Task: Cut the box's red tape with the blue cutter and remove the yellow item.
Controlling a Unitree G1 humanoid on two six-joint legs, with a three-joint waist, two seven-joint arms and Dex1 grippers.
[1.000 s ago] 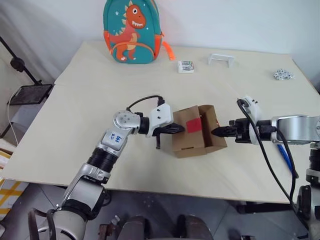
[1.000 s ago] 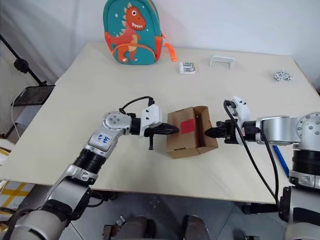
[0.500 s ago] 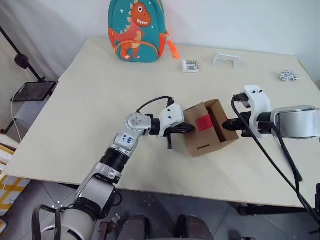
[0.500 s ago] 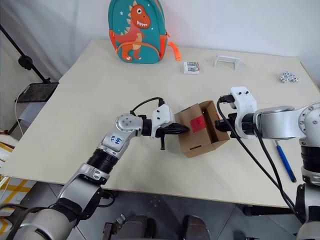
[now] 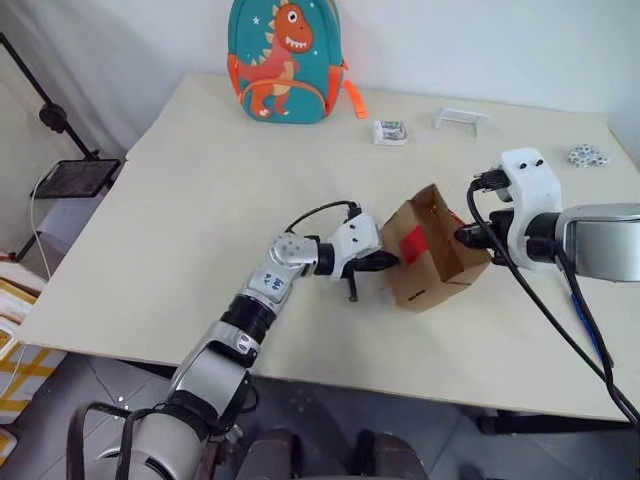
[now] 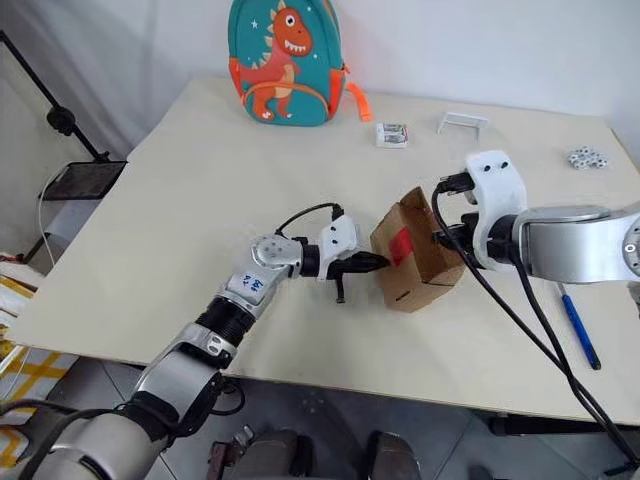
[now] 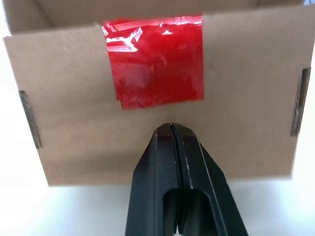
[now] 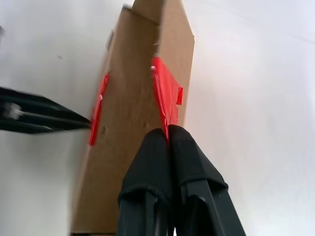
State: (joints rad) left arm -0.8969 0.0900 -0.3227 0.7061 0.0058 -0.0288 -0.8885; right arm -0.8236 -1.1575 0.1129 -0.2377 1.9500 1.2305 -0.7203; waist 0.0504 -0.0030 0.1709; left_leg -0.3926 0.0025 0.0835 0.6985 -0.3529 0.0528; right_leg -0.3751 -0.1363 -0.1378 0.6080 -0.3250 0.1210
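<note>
— Where's the box (image 5: 432, 250) sitting?

— Mid-table, tipped up on one edge between the two arms. The right gripper (image 8: 168, 133) is pinching its taped flap.

— And the left gripper (image 7: 170, 129)?

— Its fingers are pressing together, empty, tips touching the box's side just under the red tape (image 7: 153, 61).

— The blue cutter (image 6: 579, 323)?

— Lying on the table near the right edge.

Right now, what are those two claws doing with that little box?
Left gripper shut, tip pressed against box below red tape. Right gripper shut on box's flap, box tilted. Blue cutter lies unused on table.
</note>
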